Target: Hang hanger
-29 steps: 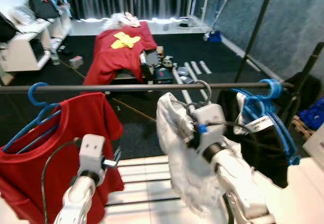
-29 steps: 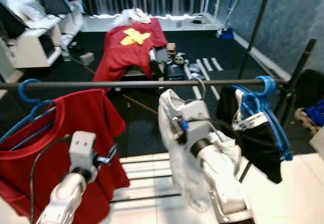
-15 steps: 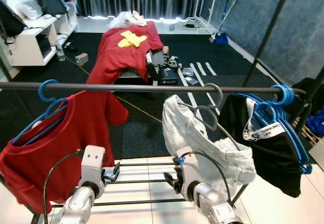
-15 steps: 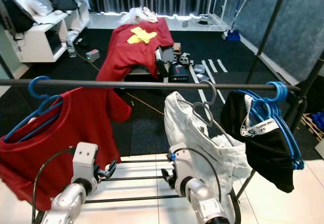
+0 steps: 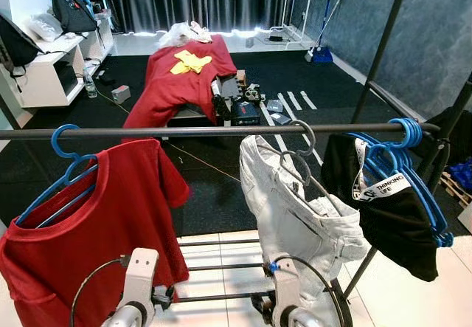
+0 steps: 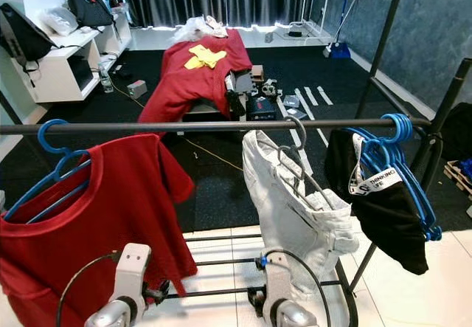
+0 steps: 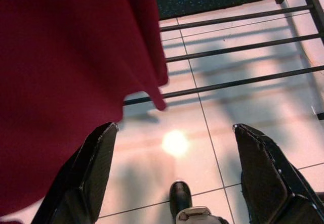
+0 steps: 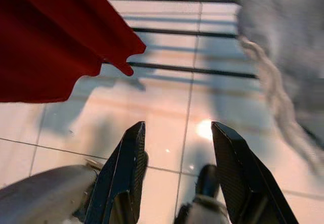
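Note:
A grey metal hanger point(image 5: 302, 141) carrying a pale grey-white garment point(image 5: 295, 220) hangs by its hook on the dark rail point(image 5: 184, 130), between a red shirt point(image 5: 96, 224) on a blue hanger point(image 5: 63, 150) and a black garment point(image 5: 391, 227) on several blue hangers point(image 5: 407, 133). Both arms are low, under the rail. My right gripper point(image 8: 185, 176) is open over the tiled floor, holding nothing, with the pale garment beside it. My left gripper point(image 7: 174, 171) is open too, below the red shirt's hem point(image 7: 76, 72).
The rack's lower bars point(image 5: 221, 266) cross just ahead of my arms, and its dark posts point(image 5: 383, 43) rise at the right. Beyond on the black carpet are a red-draped bed point(image 5: 181, 76), loose items point(image 5: 251, 104) and a white shelf unit point(image 5: 44, 65).
My right arm has dropped from the grey hanger at the rail to beside the lower part of the pale garment. The hanger now hangs free on the rail. The camera has also shifted.

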Motion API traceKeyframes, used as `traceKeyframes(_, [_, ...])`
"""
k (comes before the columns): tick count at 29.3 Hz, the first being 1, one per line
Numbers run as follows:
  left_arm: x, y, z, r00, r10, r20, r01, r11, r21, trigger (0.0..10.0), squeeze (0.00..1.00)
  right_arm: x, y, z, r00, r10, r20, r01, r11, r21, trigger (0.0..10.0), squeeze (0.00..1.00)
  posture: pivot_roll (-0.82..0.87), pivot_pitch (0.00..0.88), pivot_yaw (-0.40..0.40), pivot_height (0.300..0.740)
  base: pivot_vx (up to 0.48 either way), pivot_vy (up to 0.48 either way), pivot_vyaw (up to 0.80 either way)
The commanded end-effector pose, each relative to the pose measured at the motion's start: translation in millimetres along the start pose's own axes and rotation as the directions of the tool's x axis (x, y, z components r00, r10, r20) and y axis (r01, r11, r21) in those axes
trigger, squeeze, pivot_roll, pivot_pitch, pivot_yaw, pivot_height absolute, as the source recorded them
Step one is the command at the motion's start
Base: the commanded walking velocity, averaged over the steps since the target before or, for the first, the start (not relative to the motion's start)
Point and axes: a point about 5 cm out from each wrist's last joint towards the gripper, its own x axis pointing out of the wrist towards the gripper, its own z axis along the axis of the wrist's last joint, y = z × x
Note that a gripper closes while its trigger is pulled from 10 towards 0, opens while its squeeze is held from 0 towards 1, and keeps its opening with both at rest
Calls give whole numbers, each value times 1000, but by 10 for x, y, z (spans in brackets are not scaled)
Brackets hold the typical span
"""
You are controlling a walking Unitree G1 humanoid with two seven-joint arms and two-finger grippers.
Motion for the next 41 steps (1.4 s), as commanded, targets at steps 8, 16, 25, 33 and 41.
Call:
traceKeyframes(8, [37, -75, 3, 1000, -31, 5, 30, 998, 52, 10000, 0, 17, -2, 40, 999, -16, 29, 16, 1000, 21, 10000, 0, 125, 0, -30, 740, 0, 0, 0])
traceKeyframes(16, [77, -150, 144, 995, -80, 57, 78, 996, 42, 10000, 0, 16, -50, 83, 998, -33, 61, 29, 997, 70, 10000, 0, 143, 0, -31, 740, 0, 0, 0])
traceKeyframes(25, [101, -189, 227, 992, -81, 101, 78, 996, 37, 10000, 0, 9, -105, 117, 996, -50, 78, 44, 995, 84, 10000, 0, 119, 0, 6, 740, 0, 59, 0])
traceKeyframes(33, [100, -209, 274, 987, -95, 128, 91, 995, 33, 10000, 0, -10, -172, 115, 994, -71, 82, 64, 994, 85, 10000, 0, 123, 0, -12, 740, 0, 411, 0])
traceKeyframes(41, [73, -169, 244, 988, -66, 143, 65, 998, 15, 10000, 0, 14, -152, 203, 994, -58, 97, 50, 996, 80, 10000, 0, 126, 0, -27, 740, 0, 422, 0])
